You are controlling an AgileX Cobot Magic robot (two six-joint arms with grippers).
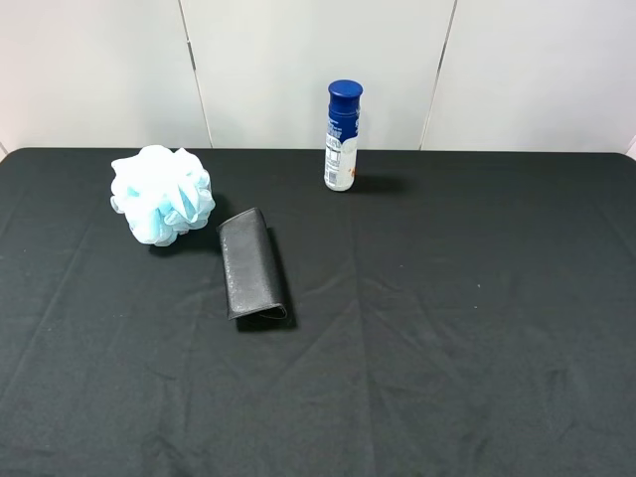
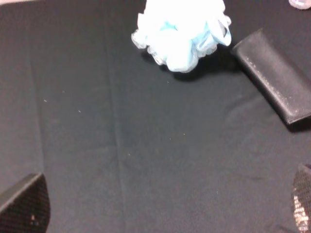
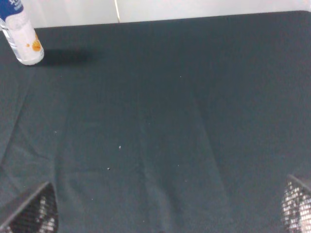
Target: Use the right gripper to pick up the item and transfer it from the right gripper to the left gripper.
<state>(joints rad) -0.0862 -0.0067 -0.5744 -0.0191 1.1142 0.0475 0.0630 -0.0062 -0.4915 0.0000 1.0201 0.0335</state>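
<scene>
The item, a fluffy light blue and white mesh loofah (image 1: 161, 194), lies on the black tablecloth at the back left. It also shows in the left wrist view (image 2: 182, 33), far from the fingers. Neither arm shows in the exterior high view. In the left wrist view only the two fingertips (image 2: 24, 204) of the left gripper (image 2: 163, 206) show, wide apart with nothing between them. In the right wrist view the right gripper (image 3: 167, 206) shows the same way, its fingertips (image 3: 297, 204) wide apart over bare cloth, far from the loofah.
A black folded case (image 1: 251, 265) lies just right of the loofah, also in the left wrist view (image 2: 272, 75). A blue-capped white bottle (image 1: 342, 136) stands at the back centre, also in the right wrist view (image 3: 19, 34). A white wall backs the table (image 1: 447, 328).
</scene>
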